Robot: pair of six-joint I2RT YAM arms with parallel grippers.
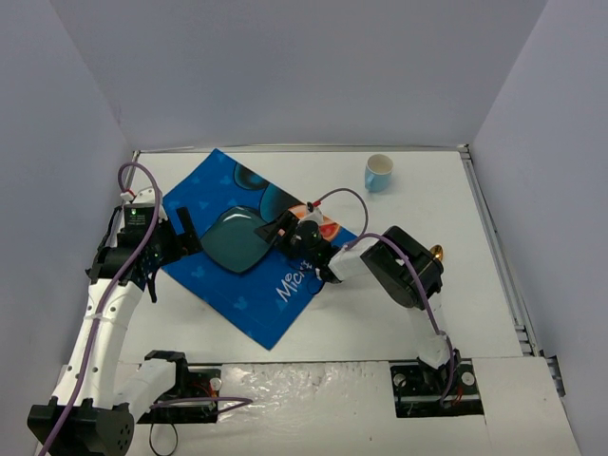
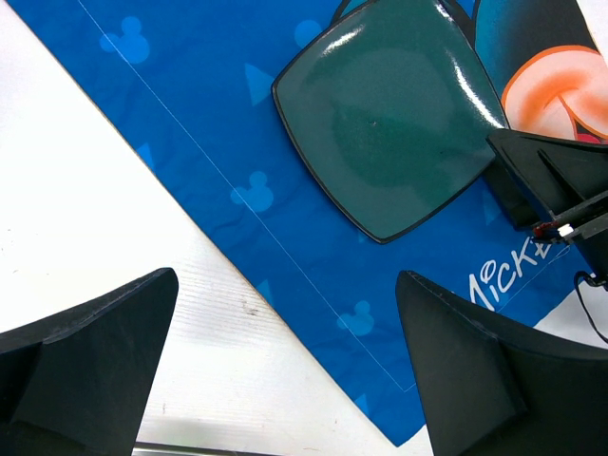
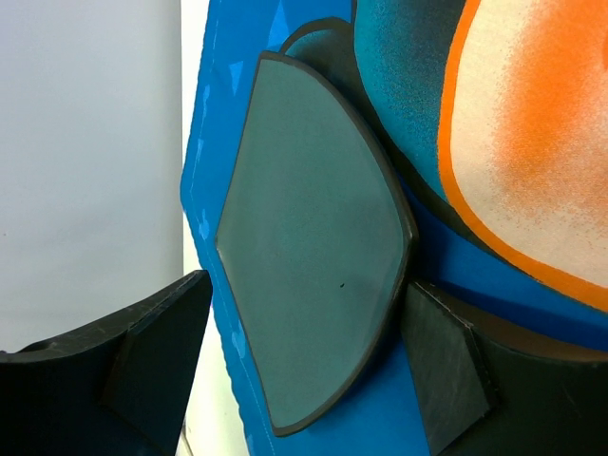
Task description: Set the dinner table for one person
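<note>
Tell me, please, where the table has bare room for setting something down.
Bare dinner table lies right of the placemat, from the cup down to the right arm. Crowded: the plate, flanked by the left end effector and right end effector.

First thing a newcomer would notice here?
The blue Mickey Mouse placemat, laid diagonally left of centre on the white table, with a dark teal square plate on it. The right gripper sits open at the plate's right edge; a pale blue cup stands at the far right.

One white dinner table (image 1: 475,228), one blue placemat (image 1: 204,190), one dark teal plate (image 1: 233,239), one pale-blue cup (image 1: 378,172).
</note>
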